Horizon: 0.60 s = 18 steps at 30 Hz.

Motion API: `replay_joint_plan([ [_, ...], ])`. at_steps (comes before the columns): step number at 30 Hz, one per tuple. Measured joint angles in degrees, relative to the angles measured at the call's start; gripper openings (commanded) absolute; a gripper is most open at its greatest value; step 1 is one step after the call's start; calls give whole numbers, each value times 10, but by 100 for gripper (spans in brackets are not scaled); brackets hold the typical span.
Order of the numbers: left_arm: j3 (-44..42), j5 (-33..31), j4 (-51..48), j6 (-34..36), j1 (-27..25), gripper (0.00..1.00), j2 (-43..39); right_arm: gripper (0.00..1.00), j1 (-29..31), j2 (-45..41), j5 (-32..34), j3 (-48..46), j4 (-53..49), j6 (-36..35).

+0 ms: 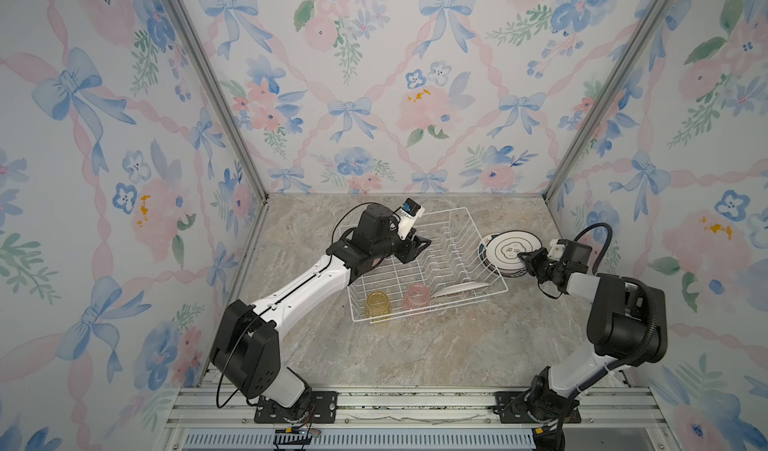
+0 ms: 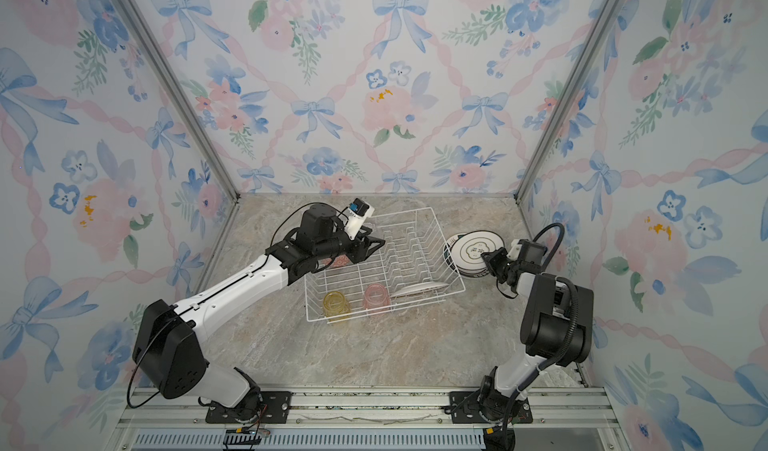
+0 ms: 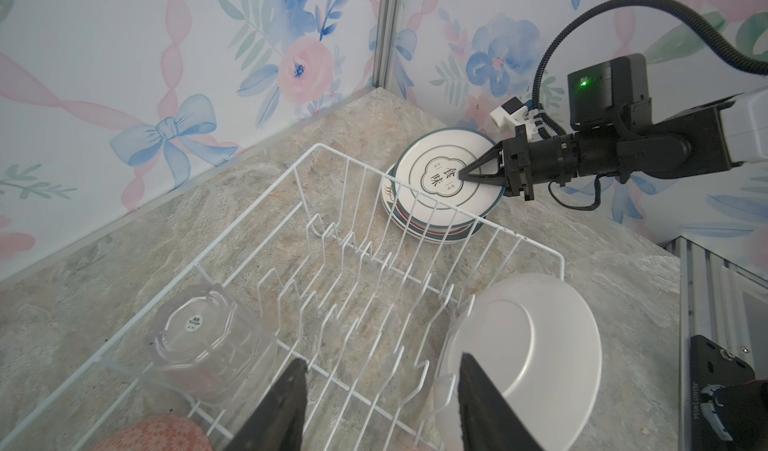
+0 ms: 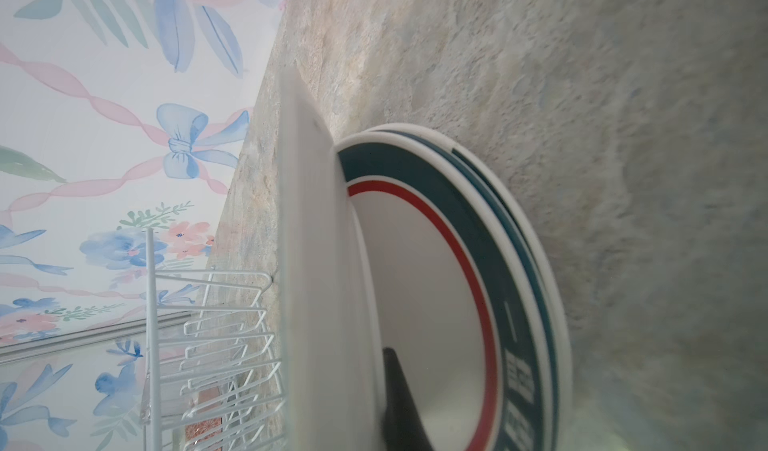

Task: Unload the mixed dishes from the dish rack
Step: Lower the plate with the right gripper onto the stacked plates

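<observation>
Floral wallpaper with blue bows closes in a marbled stone bench point(image 1: 415, 353). We see the right hand point(image 1: 521, 256) clamped narrow on the rim of the top plate point(image 1: 505, 245). This white plate with a dark ring is held nearly flat over a stack of plates point(image 4: 511, 286). The stack sits on the bench just outside the right end of the dish rack point(image 1: 430, 306). One dark finger shows between this plate and the one beneath, so we judge it is not yet released. Letting go should need only a short drop straight down.

The left hand point(image 3: 382, 361) hangs over the rack's far left part, its jaws about half apart and empty. Just below it inside the rack are an upturned clear tumbler point(image 3: 208, 336) and a pink-red bowl point(image 3: 158, 432). In the rack's near right corner a white plate point(image 1: 459, 289) leans underside up, nearer the right arm than the left. A yellow tumbler point(image 1: 378, 303) and a pink tumbler point(image 1: 417, 297) sit by the rack's near wall.
</observation>
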Motion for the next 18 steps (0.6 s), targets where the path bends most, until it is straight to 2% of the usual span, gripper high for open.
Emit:
replay_joint_plan([
  [10,8,5,-4,1,0,54,8,16,-3,19,-34,16,-14,-10],
  [18,9,7,-4,5,0,54,12,38,-3,19,-11,42,-127,-91],
])
